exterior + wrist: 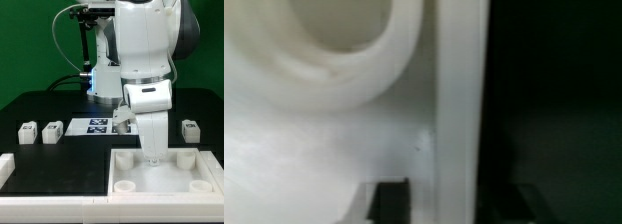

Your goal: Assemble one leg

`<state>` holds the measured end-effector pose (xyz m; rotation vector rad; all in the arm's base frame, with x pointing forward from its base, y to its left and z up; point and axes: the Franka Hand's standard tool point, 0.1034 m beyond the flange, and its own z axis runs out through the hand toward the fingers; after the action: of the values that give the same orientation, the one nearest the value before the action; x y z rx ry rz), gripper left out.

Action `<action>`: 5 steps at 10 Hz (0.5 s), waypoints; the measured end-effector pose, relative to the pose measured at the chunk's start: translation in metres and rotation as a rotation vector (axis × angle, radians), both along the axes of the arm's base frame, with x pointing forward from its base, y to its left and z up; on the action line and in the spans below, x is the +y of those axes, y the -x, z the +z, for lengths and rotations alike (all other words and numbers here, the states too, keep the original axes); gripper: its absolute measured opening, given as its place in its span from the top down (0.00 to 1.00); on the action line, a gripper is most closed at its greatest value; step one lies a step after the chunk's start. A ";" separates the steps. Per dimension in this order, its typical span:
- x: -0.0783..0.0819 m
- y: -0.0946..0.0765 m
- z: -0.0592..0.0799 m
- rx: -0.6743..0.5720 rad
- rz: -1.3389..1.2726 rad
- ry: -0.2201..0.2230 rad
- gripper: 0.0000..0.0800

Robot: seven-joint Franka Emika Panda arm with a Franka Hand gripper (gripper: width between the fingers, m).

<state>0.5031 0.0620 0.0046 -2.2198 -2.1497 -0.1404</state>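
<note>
Over on the exterior view's left, past a white rail (6, 165) at the table's edge, I count two legs standing side by side: the left leg (27, 130) and the second leg (50, 129). They are apart from each other, with nothing touching them. I'd guess they are parked clear so the arm can fetch them one at a time. Next comes the one marker board (95, 126), flat on the black table (60, 160). Then the arm, with its gripper (152, 157) down at the back rim of the single white tray (165, 180). In the wrist view its fingers (390, 200) stand either side of that rim, beside a round socket (331, 50). Whether they pinch the rim I cannot tell. I judge the arm is there to shift the tray, not to take a leg. The tray shows four sockets. Furthest right stands a third leg (190, 128), alone, and anything behind the arm is hidden.
</note>
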 end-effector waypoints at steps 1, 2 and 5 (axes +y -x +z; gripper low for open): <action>0.000 0.000 0.000 0.000 -0.001 0.000 0.55; -0.001 0.000 0.000 0.000 -0.001 0.000 0.38; -0.002 0.000 0.000 0.000 -0.003 0.001 0.20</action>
<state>0.5032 0.0604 0.0044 -2.2232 -2.1471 -0.1393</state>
